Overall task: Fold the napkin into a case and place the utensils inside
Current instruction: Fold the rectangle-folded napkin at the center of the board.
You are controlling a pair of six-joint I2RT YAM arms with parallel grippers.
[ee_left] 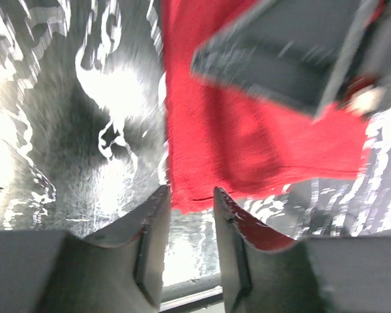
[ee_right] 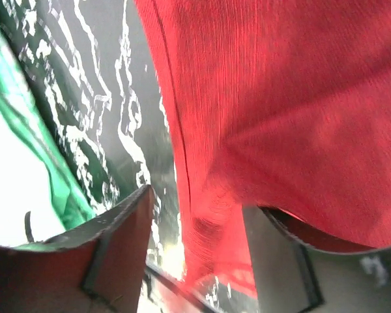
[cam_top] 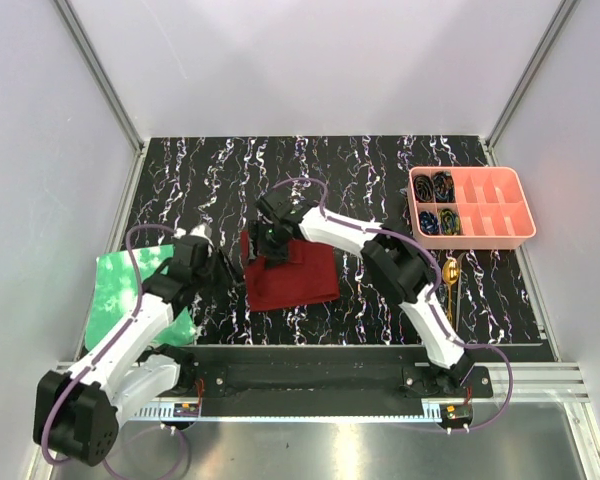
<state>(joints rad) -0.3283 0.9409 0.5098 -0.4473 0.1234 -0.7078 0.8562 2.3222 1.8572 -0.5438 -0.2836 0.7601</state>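
The dark red napkin lies folded into a rectangle in the middle of the black marbled table. My left gripper is at its left edge. In the left wrist view the jaws stand apart, with a napkin corner just beyond the tips and nothing pinched. My right gripper hangs over the napkin's far left corner. Its jaws are open, and a raised fold of napkin sits loosely in the gap. Gold utensils lie to the right, beside the right arm.
A pink compartment tray holding dark coiled items stands at the back right. A bright green crinkled sheet lies at the left under my left arm and shows in the right wrist view as the green sheet. White walls enclose the table.
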